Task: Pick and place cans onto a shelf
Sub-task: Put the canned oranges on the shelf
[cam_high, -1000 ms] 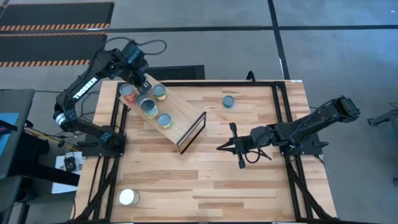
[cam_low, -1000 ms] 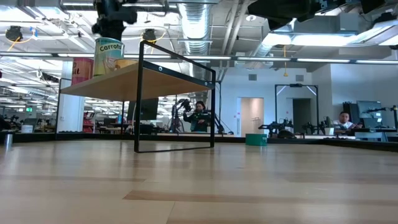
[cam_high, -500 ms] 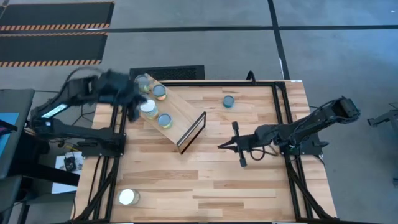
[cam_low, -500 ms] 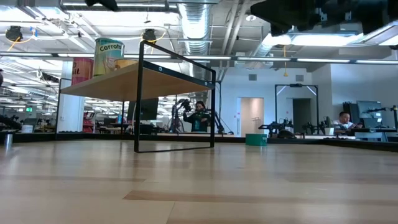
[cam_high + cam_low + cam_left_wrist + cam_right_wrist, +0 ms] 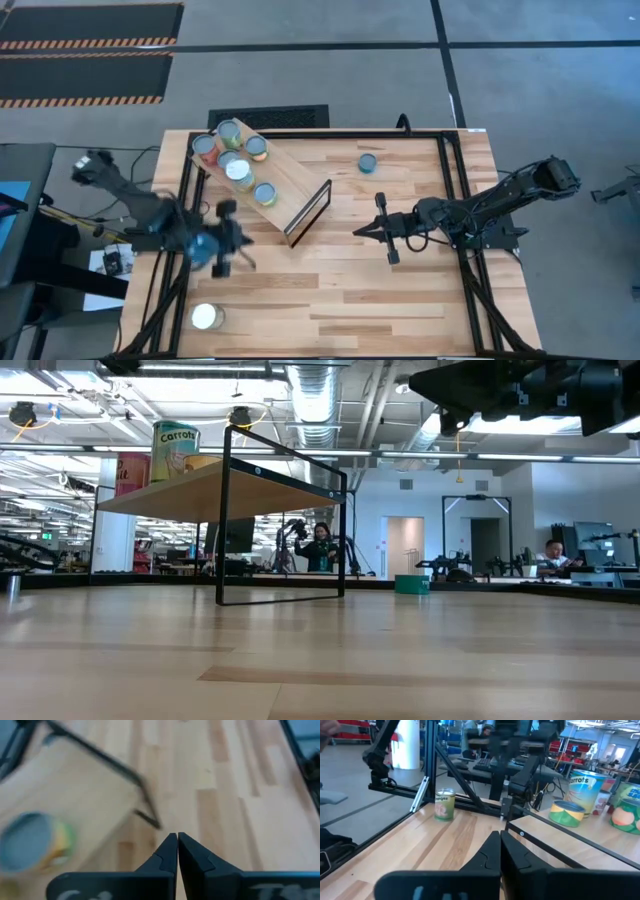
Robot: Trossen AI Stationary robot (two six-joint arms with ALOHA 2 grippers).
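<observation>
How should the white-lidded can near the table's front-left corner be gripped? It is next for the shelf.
Take the white-lidded round can by its curved side wall, coming straight down from above with one finger on either side. It stands upright and alone on the planked wooden tabletop, lid up, with nothing crowding it, so a top-down grip looks open.

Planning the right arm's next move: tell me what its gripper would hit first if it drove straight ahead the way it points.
Probably the shelf: the right gripper, shut, points at its dark-edged end panel across bare tabletop. Height is unclear, so it might pass over the board.
</observation>
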